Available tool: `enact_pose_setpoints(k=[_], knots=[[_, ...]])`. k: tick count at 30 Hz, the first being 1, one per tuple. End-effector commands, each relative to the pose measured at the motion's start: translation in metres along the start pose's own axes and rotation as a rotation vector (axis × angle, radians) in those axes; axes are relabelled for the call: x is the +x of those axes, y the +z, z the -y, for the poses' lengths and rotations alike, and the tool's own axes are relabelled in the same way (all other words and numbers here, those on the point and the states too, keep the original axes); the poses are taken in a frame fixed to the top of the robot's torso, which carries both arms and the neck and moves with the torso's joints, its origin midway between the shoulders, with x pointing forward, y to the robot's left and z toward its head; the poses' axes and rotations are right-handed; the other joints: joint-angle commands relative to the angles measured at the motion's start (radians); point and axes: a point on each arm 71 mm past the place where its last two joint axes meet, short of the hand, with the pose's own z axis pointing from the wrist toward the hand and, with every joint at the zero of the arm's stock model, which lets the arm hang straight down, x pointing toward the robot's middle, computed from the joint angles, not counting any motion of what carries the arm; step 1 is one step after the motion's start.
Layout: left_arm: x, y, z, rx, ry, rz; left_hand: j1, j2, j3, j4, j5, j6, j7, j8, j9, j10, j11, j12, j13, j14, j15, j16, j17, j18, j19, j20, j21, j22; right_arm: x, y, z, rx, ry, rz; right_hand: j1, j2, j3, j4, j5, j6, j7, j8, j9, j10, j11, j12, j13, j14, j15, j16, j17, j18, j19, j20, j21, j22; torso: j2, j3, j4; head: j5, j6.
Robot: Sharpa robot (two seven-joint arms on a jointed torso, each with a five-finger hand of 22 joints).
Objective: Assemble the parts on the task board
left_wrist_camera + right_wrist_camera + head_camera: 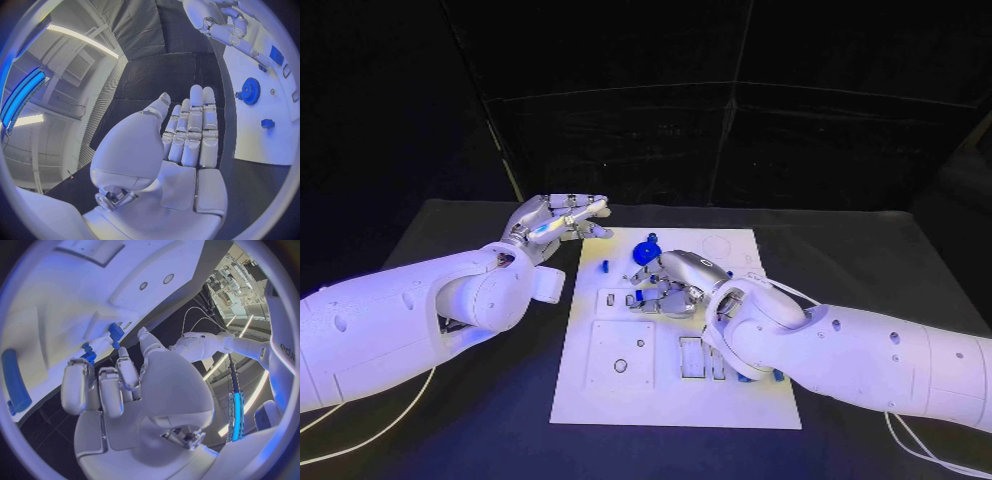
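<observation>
task board (678, 400): white, blue gear (646, 250) | left hand (560, 221): empty, fingers straight | right hand (672, 283): grip unclear

Head view: high, looking down on the board (678, 380), both arms in frame. Left wrist view: close behind the left hand (187, 135), facing along its fingers; board (262, 100) at the side. Right wrist view: close behind the right hand (119, 385), low over the board (81, 305).

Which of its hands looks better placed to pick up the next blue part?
The right hand, probably: it hangs over the task board among the parts, near the blue gear. The left hand is flat and off the board's edge.
</observation>
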Motion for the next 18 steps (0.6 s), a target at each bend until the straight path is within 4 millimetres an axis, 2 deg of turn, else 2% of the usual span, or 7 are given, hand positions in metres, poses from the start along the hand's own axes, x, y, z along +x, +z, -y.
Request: enact_pose_setpoints(k=[1, 9, 11, 13, 14, 16, 18], knots=[[-0.001, 0.001, 0.001, 0.005, -0.001, -0.005, 0.006, 0.0, 0.002, -0.007, 0.001, 0.005, 0.004, -0.006, 0.0, 0.007, 0.003, -0.006, -0.001, -0.005, -0.002, -0.005, 0.002, 0.003, 0.007, 0.001, -0.005, -0.001, -0.007, -0.005, -0.007, -0.071, 0.014, 0.056, 0.004, -0.009, -0.01, 0.001, 0.0, -0.011, 0.002, -0.003, -0.001, -0.002, 0.008, 0.0, 0.001, 0.087, 0.01, -0.005, 0.181, -0.013, 0.0, 0.006, -0.001, 0.002, 0.0, 0.0004, 0.0014, 0.001, -0.002], [-0.006, 0.003, 0.0, -0.009, 0.038, -0.003, -0.008, -0.003, -0.003, -0.003, 0.002, 0.006, 0.001, -0.007, 0.001, 0.028, -0.003, 0.003, 0.004, 0.017, -0.007, 0.006, 0.014, 0.005, 0.02, -0.002, 0.001, 0.002, -0.023, -0.024, -0.012, -0.148, 0.083, 0.042, 0.007, -0.006, -0.025, 0.011, 0.004, -0.024, 0.005, -0.002, -0.001, -0.003, 0.012, 0.001, 0.002, 0.086, 0.013, -0.007, 0.176, -0.013, -0.002, 0.009, -0.001, 0.0, -0.001, 0.0003, 0.0021, 0.004, 0.0], [-0.007, 0.004, -0.001, -0.017, 0.074, -0.008, -0.04, 0.001, -0.012, 0.016, 0.005, 0.006, -0.012, -0.009, 0.001, 0.09, -0.022, 0.031, 0.019, 0.104, -0.027, 0.066, 0.048, 0.01, 0.073, -0.016, 0.032, 0.017, -0.031, -0.028, -0.013, -0.176, 0.115, 0.045, 0.015, 0.003, -0.027, 0.013, 0.013, -0.022, 0.005, 0.001, 0.001, -0.01, 0.012, -0.005, -0.004, 0.082, 0.013, -0.014, 0.161, -0.009, -0.01, 0.01, -0.009, -0.016, -0.004, 0.0007, 0.0023, 0.005, 0.001], [-0.01, 0.004, -0.003, -0.041, 0.124, -0.016, -0.076, 0.004, -0.023, 0.039, 0.005, 0.023, -0.035, -0.001, 0.004, 0.153, -0.046, 0.065, 0.041, 0.185, -0.053, 0.153, 0.103, 0.009, 0.141, -0.041, 0.08, 0.042, -0.042, -0.031, -0.011, -0.196, 0.143, 0.046, 0.026, 0.013, -0.029, 0.012, 0.027, -0.017, 0.004, 0.004, 0.002, -0.022, 0.011, -0.017, -0.015, 0.078, 0.013, -0.023, 0.143, -0.003, -0.027, 0.011, -0.025, -0.047, -0.008, 0.0015, 0.0026, 0.006, -0.002], [-0.01, 0.005, -0.004, -0.054, 0.141, -0.021, -0.09, 0.003, -0.028, 0.047, 0.006, 0.037, -0.044, 0.007, 0.007, 0.179, -0.054, 0.081, 0.052, 0.211, -0.062, 0.217, 0.155, 0.009, 0.163, -0.049, 0.098, 0.052, -0.048, -0.032, -0.01, -0.198, 0.157, 0.043, 0.029, 0.015, -0.03, 0.012, 0.031, -0.016, 0.004, 0.005, 0.003, -0.029, 0.011, -0.024, -0.022, 0.075, 0.013, -0.027, 0.135, -0.001, -0.033, 0.011, -0.031, -0.059, -0.008, 0.0015, 0.002, 0.006, 0.0], [-0.012, 0.005, -0.007, -0.099, 0.2, -0.04, -0.144, -0.001, -0.052, 0.081, 0.007, 0.062, -0.068, 0.026, 0.015, 0.241, -0.082, 0.14, 0.095, 0.252, -0.084, 0.604, 0.517, 0.006, 0.217, -0.075, 0.154, 0.085, -0.063, -0.032, -0.004, -0.186, 0.2, 0.044, 0.037, 0.022, -0.033, 0.012, 0.038, -0.012, 0.003, 0.007, 0.004, -0.056, 0.009, -0.055, -0.053, 0.068, 0.011, -0.043, 0.104, 0.006, -0.05, 0.01, -0.048, -0.092, -0.014, 0.0028, 0.0026, 0.006, 0.001], [-0.013, 0.006, -0.01, -0.154, 0.257, -0.071, -0.168, 0.002, -0.062, 0.095, 0.01, 0.084, -0.092, 0.047, 0.025, 0.271, -0.091, 0.206, 0.15, 0.258, -0.098, 0.822, 0.722, 0.008, 0.243, -0.099, 0.205, 0.118, -0.077, -0.031, 0.002, -0.168, 0.243, 0.047, 0.047, 0.031, -0.035, 0.011, 0.044, -0.004, 0.0, 0.011, 0.005, -0.073, 0.006, -0.079, -0.077, 0.06, 0.009, -0.06, 0.072, 0.011, -0.063, 0.008, -0.062, -0.118, -0.02, 0.0035, 0.0025, 0.008, -0.002]])
